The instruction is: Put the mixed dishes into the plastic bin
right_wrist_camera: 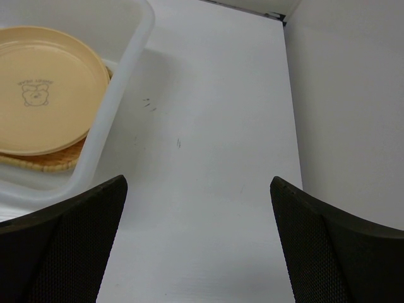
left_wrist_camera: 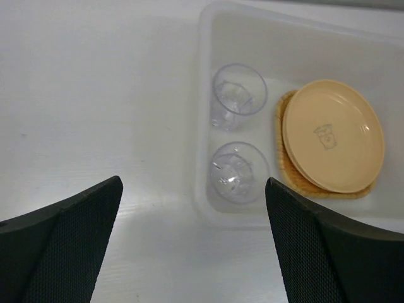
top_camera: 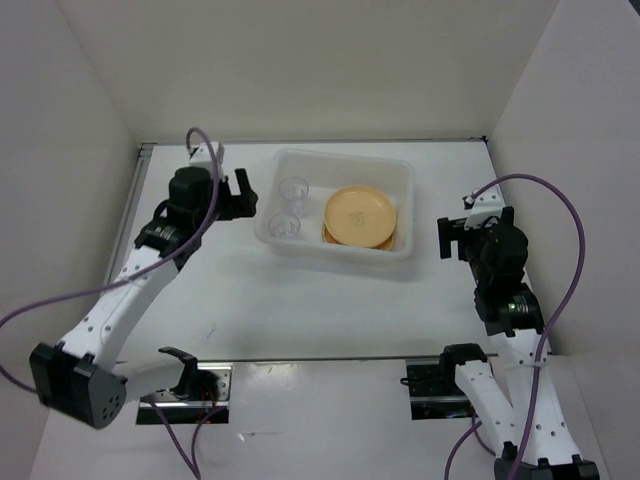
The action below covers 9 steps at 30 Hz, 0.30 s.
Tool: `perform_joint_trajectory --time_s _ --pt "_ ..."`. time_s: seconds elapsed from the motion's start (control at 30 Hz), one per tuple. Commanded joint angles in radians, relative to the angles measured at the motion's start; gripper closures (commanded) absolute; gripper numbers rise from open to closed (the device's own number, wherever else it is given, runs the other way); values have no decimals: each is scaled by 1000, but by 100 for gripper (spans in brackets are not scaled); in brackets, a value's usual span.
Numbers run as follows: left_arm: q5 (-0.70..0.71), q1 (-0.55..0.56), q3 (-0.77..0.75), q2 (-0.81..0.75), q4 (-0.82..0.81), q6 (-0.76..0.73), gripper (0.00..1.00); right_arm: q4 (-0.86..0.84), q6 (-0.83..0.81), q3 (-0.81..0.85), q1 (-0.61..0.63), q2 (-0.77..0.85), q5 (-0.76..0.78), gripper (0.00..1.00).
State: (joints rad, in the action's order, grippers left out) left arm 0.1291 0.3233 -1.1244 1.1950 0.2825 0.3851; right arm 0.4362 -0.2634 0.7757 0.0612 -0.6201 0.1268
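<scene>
Left gripper is spread wide, nothing in it, center-left of the top view, just beside the plastic bin. Right gripper gapes empty too, center-right. In the bin: two clear cups on the left, yellow-tan plate on the woven tray on the right.

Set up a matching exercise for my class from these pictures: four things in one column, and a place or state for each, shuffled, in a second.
Column 1
1. clear cups
2. yellow plate
3. woven tray
4. left tool

Column 2
A. open, empty, beside the plastic bin
B. beneath the plate, only its edge showing
C. upright, side by side at one end of the bin
D. lying on the tray inside the bin

Pairs: 1-C, 2-D, 3-B, 4-A
</scene>
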Motion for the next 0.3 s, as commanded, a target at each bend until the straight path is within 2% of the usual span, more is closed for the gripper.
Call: perform_joint_trajectory --time_s 0.0,0.17,0.2,0.27 --pt "127 -39 149 -234 -179 -51 0 -28 3 27 17 -42 -12 2" --pt "292 -64 362 -596 -241 -14 0 -28 23 36 17 -73 40 2" --pt "328 -73 383 -692 -229 -14 0 -39 32 27 17 -73 40 2" --pt "351 -73 411 -771 -176 -29 0 -39 32 27 17 -73 50 2"
